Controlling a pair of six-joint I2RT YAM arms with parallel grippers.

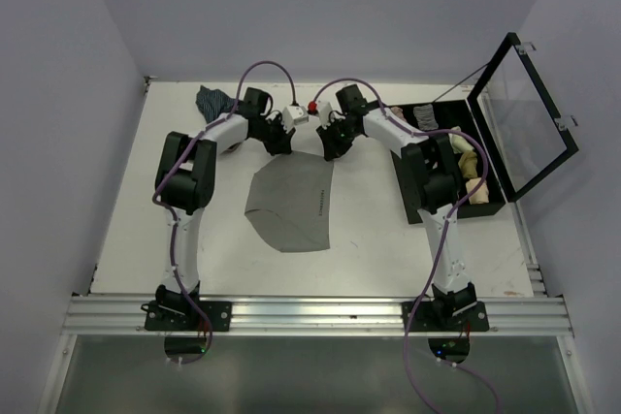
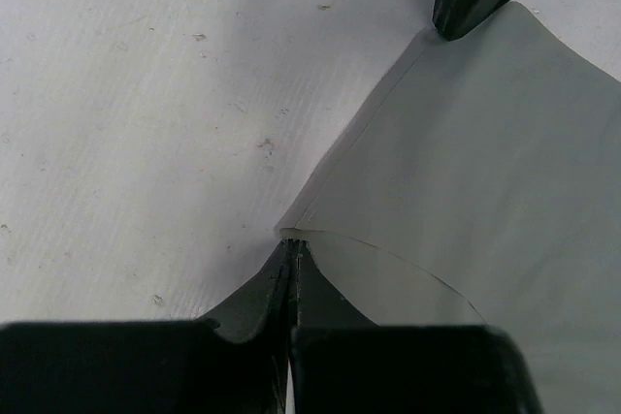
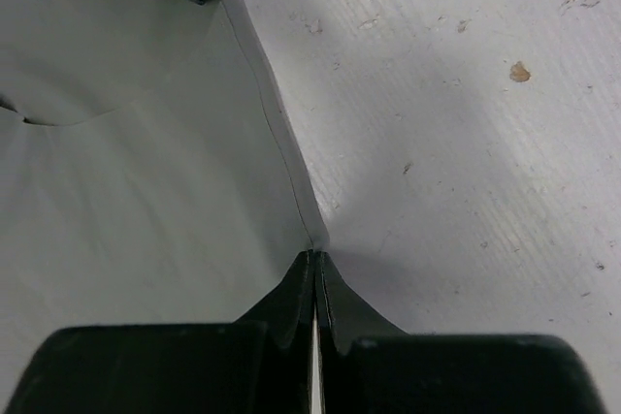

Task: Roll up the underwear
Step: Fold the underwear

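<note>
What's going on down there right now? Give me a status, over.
Left gripper shut on underwear, far edge. Right gripper shut on same edge. Underwear flat, not yet rolled. Nothing lying on it.

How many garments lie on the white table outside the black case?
2: flat grey fabric underwear mid-table, and a crumpled dark patterned garment at the far left edge; others may lie hidden.

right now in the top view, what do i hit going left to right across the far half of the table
dark patterned cloth, left claw, right claw, black case, open lid; grey underwear spans both claws, so left out
</note>
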